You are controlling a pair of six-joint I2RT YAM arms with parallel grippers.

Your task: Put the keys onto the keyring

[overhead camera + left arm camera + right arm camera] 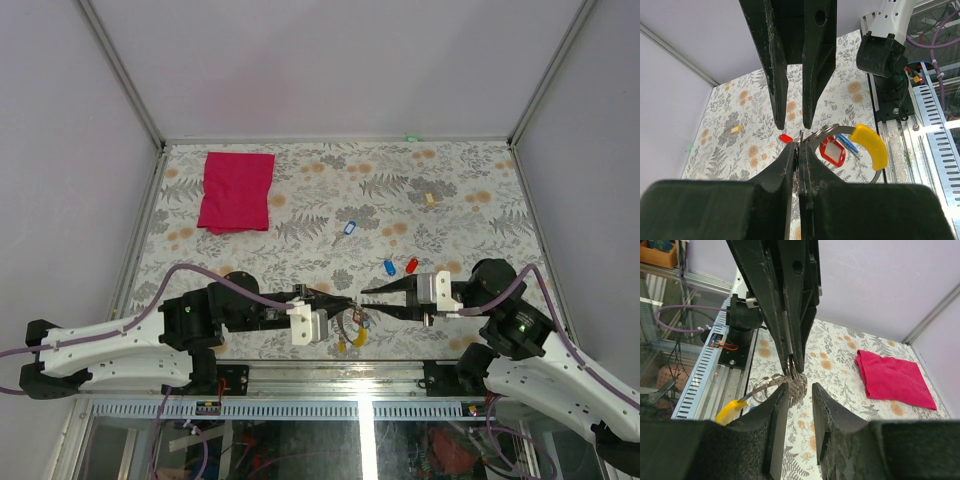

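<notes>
My left gripper [352, 307] is shut on the keyring [826, 132], a thin silver ring with a yellow curved sleeve [869, 145], and holds it above the table's near edge. A red-tagged key [832, 151] and a blue one [850, 145] hang on it. My right gripper [368, 299] is open, tip to tip with the left one; its jaws stand on either side of the ring's metal bunch [802, 381]. Loose keys lie on the table: a blue-tagged one [348, 228], another blue [389, 267] and a red [411, 265].
A folded red cloth [236, 190] lies at the back left and shows in the right wrist view [895, 377]. A small yellowish piece [430, 198] lies at the back right. The metal rail [330, 375] runs along the near table edge under the grippers.
</notes>
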